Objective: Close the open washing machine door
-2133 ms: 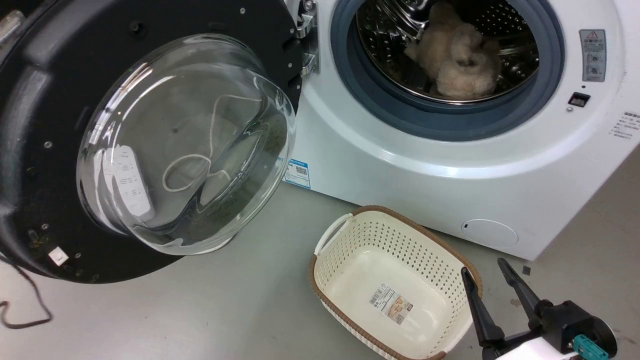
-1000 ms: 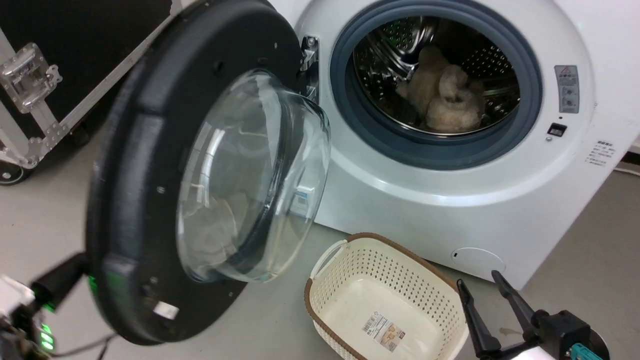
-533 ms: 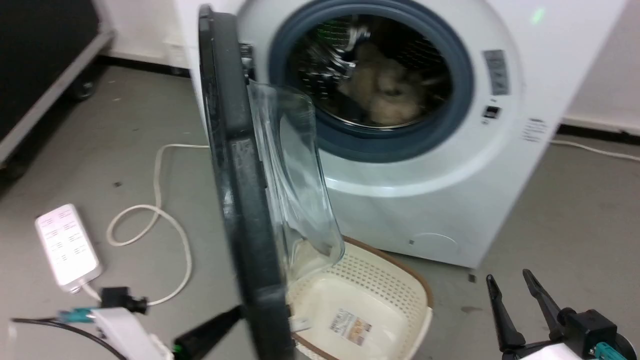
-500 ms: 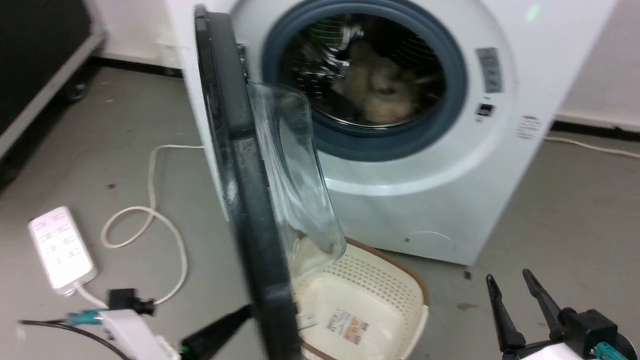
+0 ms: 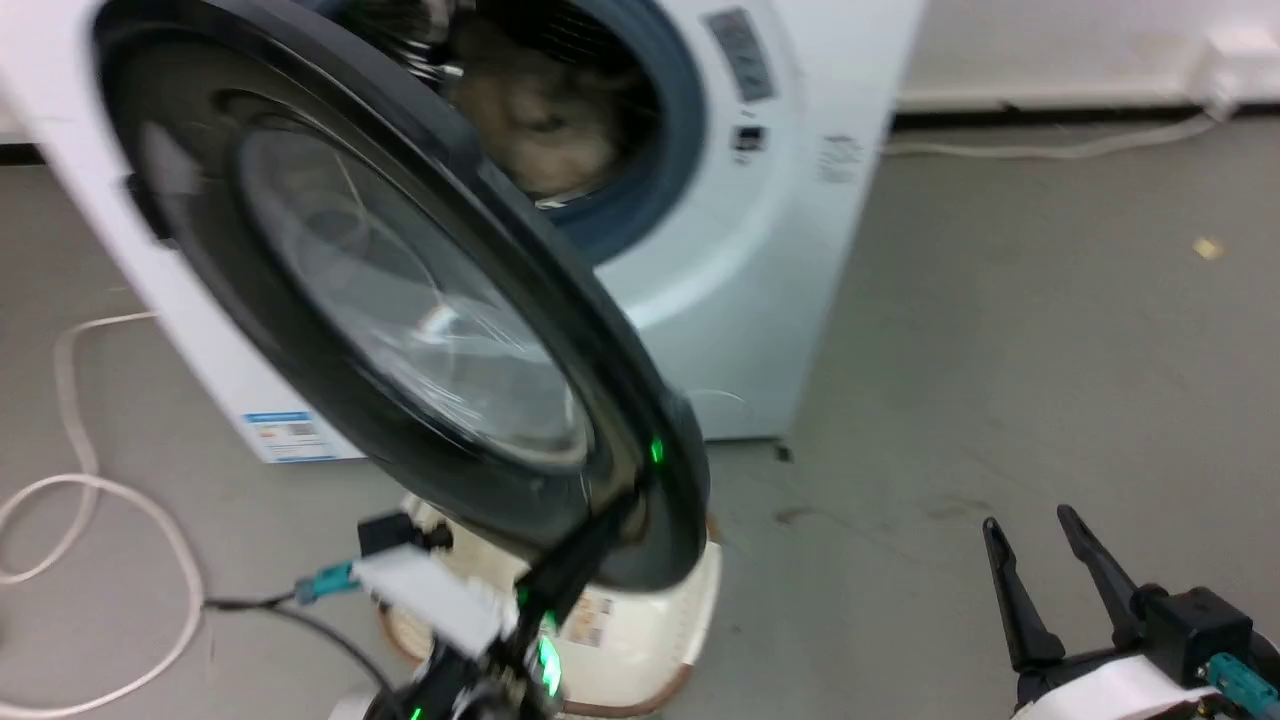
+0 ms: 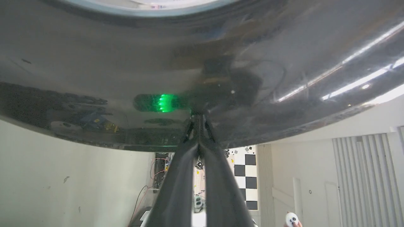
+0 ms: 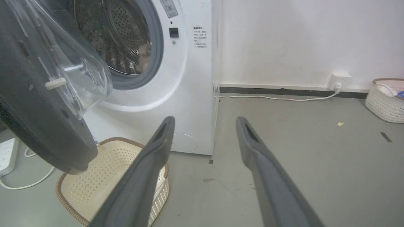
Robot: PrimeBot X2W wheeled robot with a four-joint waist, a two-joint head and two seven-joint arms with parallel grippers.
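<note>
The washing machine door [image 5: 400,300] stands partly swung toward the drum opening, its glossy black rim and glass centre facing me. My left gripper [image 5: 618,508] is shut, with nothing between its fingers. The fingertips [image 6: 199,119] press against the lower outer rim of the door [image 6: 202,63]. In the right wrist view the door [image 7: 34,119] hangs at the left with its clear glass bowl [image 7: 72,66] pointing at the drum. My right gripper [image 5: 1028,522] is open and empty over the floor at the lower right, far from the door; its fingers [image 7: 157,148] are spread wide.
The white washing machine [image 5: 760,250] holds a beige fluffy item [image 5: 540,110] in its drum. A cream basket [image 7: 94,176] sits on the floor under the door's lower edge. A white cable [image 5: 100,500], a power strip [image 7: 6,154] and another basket [image 7: 385,101] also lie around.
The door has swung from edge-on to well over the opening, with my shut left gripper behind its outer rim. The head view has turned right. My right gripper has stayed open and low.
</note>
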